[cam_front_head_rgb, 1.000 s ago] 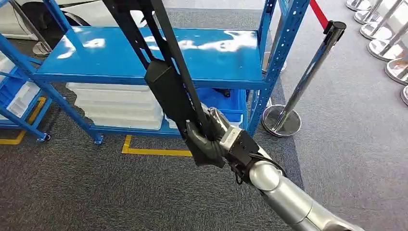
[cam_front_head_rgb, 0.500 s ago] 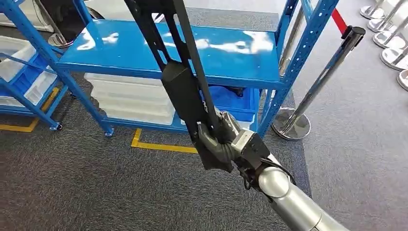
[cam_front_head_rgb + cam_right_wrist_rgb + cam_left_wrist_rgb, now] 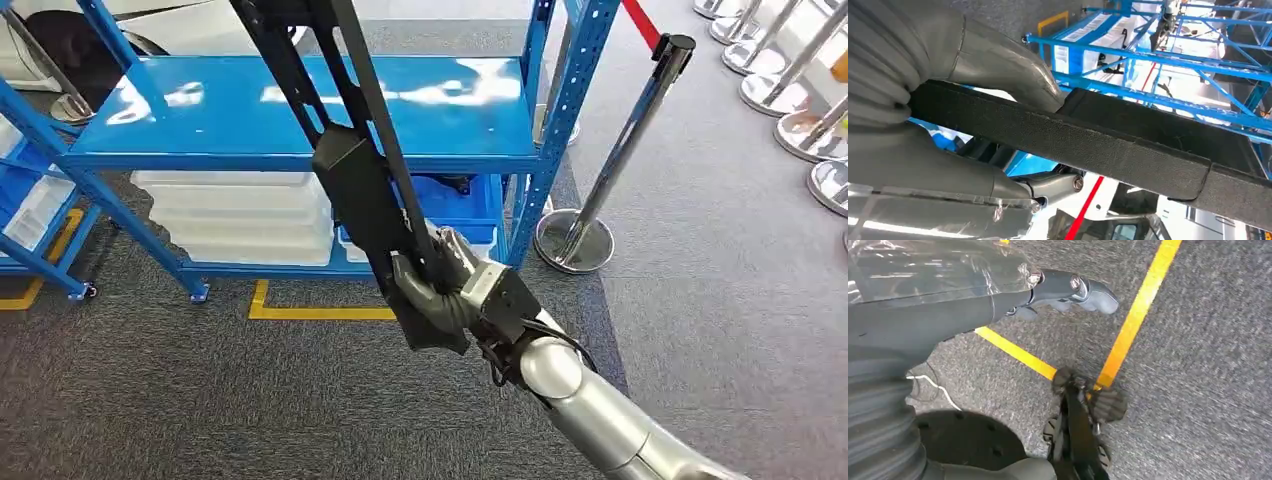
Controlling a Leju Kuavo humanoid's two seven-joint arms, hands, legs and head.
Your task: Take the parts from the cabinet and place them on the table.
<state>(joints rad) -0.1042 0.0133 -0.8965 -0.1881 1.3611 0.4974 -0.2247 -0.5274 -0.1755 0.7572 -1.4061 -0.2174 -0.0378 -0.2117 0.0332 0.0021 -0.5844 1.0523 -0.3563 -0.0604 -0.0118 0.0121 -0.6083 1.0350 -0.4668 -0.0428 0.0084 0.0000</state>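
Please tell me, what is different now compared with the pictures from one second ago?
The whole head view swings a little one way and then back, so the camera moved, not the blue rack or the stanchion. The right hand keeps its grip on the long black part, tilted as before. Nothing was taken or released.

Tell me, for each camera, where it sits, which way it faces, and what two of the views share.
Head view: high on the body, facing forward and down at the blue rack and carpet; the right arm shows, its right hand holding the black part.
Left wrist view: behind the hanging left hand, facing down at the carpet and a yellow line.
Right wrist view: behind the right hand, looking along the black part toward blue racks.
Shared: head and right wrist views both show the right hand holding the black part.
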